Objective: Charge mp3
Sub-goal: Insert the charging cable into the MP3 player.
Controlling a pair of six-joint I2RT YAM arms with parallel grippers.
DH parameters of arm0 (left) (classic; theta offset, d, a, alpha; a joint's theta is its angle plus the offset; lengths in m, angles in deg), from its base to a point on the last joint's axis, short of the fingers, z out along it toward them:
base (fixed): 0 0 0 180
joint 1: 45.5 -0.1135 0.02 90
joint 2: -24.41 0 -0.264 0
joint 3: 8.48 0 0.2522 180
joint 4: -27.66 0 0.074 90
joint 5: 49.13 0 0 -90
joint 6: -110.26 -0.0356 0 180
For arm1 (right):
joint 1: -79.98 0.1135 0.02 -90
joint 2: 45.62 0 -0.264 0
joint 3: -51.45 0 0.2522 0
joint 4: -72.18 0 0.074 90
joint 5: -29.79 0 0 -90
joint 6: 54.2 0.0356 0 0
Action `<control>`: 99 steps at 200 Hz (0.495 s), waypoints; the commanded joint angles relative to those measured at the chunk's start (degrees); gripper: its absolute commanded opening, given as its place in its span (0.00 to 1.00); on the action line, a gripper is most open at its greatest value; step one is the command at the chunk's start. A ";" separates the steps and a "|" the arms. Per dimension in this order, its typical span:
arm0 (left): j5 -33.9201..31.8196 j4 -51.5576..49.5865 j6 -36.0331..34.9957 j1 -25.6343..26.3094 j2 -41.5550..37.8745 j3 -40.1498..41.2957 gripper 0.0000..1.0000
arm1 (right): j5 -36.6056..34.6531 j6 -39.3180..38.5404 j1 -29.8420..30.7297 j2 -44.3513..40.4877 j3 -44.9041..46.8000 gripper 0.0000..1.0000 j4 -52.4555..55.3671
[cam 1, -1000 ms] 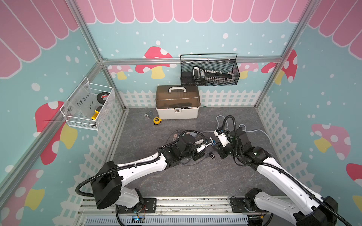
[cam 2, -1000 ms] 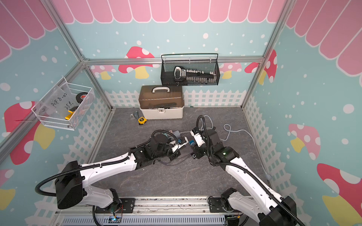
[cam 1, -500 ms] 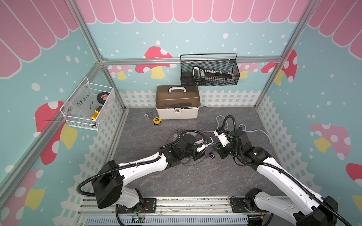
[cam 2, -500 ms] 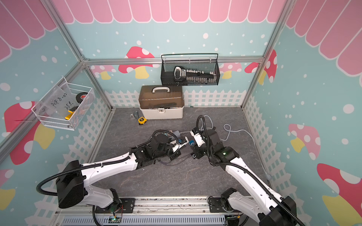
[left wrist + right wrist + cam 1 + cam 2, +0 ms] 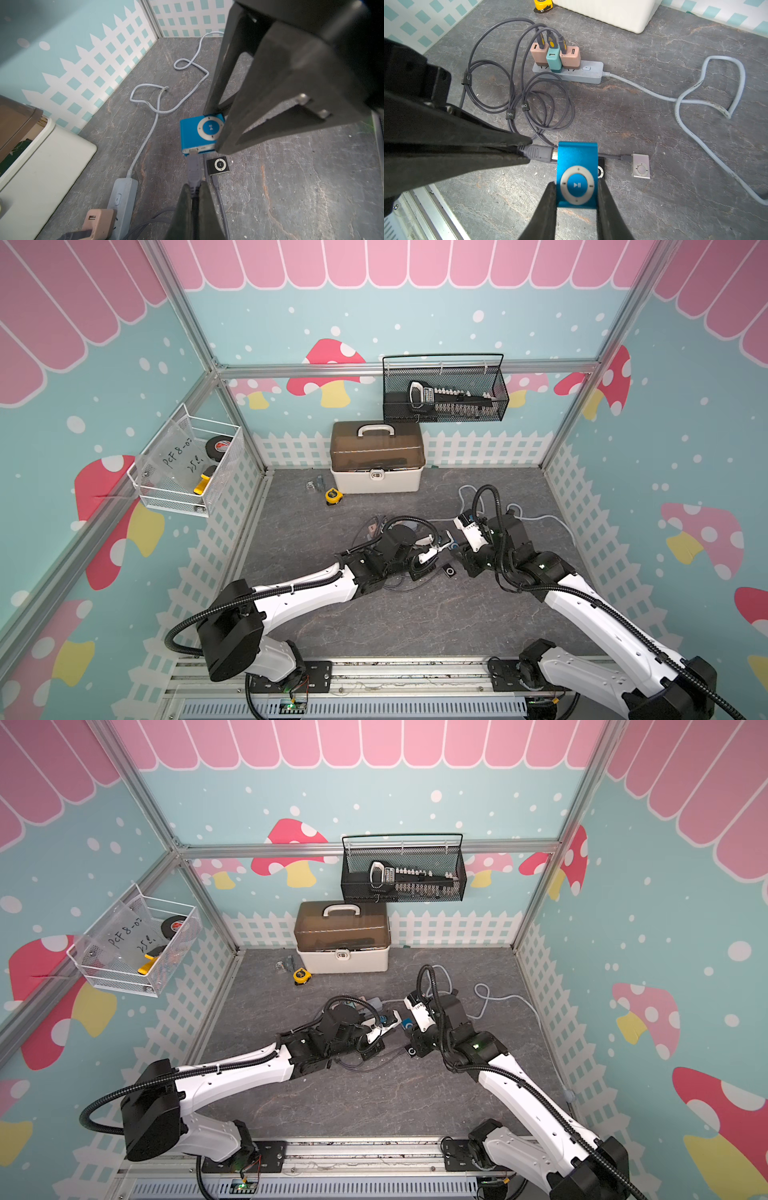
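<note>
A blue mp3 [image 5: 577, 172] with a grey control ring hangs well above the floor, and my right gripper [image 5: 576, 185] is shut on its two sides. My left gripper [image 5: 195, 187] is shut on the grey cable plug [image 5: 194, 166]. The plug's metal tip is at the port on the blue mp3's [image 5: 199, 133] edge. In both top views the two grippers meet at mid-floor, with the left gripper [image 5: 434, 549] beside the right gripper [image 5: 459, 549]. The cable runs back to the chargers [image 5: 554, 59].
A black mp3 [image 5: 219, 165] and a silver mp3 [image 5: 641, 169] lie on the floor, each with a cable plugged in. The power strip [image 5: 589, 72] holds three chargers and its white cord [image 5: 685, 99] loops away. A toolbox [image 5: 376, 458] and tape measure [image 5: 333, 496] stand at the back.
</note>
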 commanded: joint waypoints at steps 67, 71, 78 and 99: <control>-0.72 6.13 3.24 0.45 3.48 -3.51 0.00 | 1.92 2.95 1.28 0.61 -0.12 0.01 -1.40; -0.60 6.10 3.29 0.43 3.59 -3.44 0.00 | 2.16 3.19 1.25 0.39 0.14 0.01 -1.88; -0.54 6.10 3.50 0.50 3.85 -3.43 0.00 | 3.09 3.40 1.26 0.03 0.73 0.01 -3.26; -0.18 6.79 3.71 0.37 4.30 -3.31 0.00 | 4.90 3.75 1.25 -0.15 1.76 0.00 -5.19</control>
